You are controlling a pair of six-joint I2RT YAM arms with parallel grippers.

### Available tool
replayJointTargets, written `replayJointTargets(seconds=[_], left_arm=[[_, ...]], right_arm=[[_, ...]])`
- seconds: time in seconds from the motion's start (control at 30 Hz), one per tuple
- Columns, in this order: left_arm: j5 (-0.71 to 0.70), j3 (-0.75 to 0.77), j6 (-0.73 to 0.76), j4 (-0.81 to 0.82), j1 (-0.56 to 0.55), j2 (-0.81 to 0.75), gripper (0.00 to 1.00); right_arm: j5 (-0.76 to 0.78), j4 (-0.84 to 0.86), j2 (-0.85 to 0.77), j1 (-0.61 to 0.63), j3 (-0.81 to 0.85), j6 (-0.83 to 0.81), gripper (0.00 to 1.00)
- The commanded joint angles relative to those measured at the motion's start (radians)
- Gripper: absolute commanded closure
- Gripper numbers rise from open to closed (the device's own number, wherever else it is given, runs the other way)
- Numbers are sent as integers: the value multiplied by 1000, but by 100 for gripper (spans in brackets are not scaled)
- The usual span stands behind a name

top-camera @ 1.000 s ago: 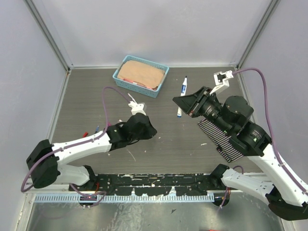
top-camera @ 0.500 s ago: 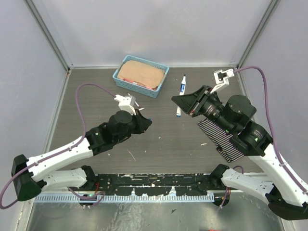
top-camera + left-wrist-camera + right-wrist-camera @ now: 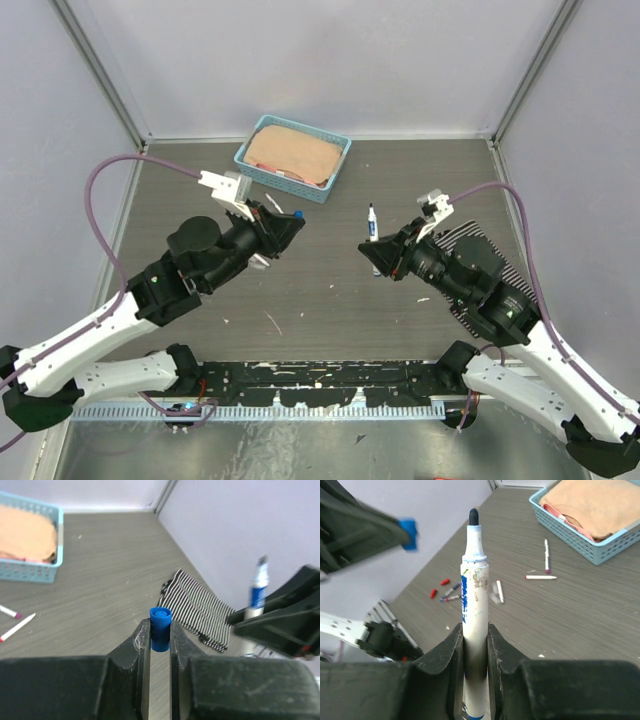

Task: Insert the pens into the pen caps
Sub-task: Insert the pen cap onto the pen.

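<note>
Top view: over the middle of the dark bench (image 3: 330, 300), the left pincer (image 3: 292, 220) is clenched on a blue pen cap (image 3: 298, 214). It faces the right pincer (image 3: 375, 255), which grips a white marker pen (image 3: 371, 225) – cap and pen are apart. A blue basket (image 3: 243, 160) sits by the far edge.

Left wrist view: the cap (image 3: 160, 628) is pinched between both fingers (image 3: 137, 645).

Right wrist view: the pen (image 3: 474, 615) stands upright in the grip, dark tip up – loose pens (image 3: 540, 577) lie on the bench near the basket (image 3: 590, 550).

I see a small blue cap (image 3: 160, 629) held aloft, facing a white pen (image 3: 474, 615) with blue lettering, its dark tip bare and pointing outward, other pens (image 3: 540, 577) lying flat below, two red caps (image 3: 444, 582) near them
</note>
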Motion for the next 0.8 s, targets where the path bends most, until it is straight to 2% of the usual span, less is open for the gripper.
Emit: replayJointTargets(seconds=[0.0, 0.1, 0.2, 0.33, 0.47, 0.77], left_arm=[[75, 101, 72, 11, 1, -8, 100], [127, 139, 80, -3, 1, 1, 100], [177, 131, 65, 50, 1, -5, 100], [218, 98, 33, 128, 1, -23, 100], [240, -26, -43, 330, 1, -69, 100], [227, -96, -121, 470, 1, -70, 100]], right_arm=[[-47, 112, -5, -2, -36, -182, 100], [-195, 64, 85, -1, 18, -209, 100], [-335, 230, 80, 0, -58, -168, 99], [-374, 362, 91, 3, -83, -88, 99], [-398, 447, 103, 20, -92, -43, 99], [-420, 473, 140, 60, -100, -48, 99]])
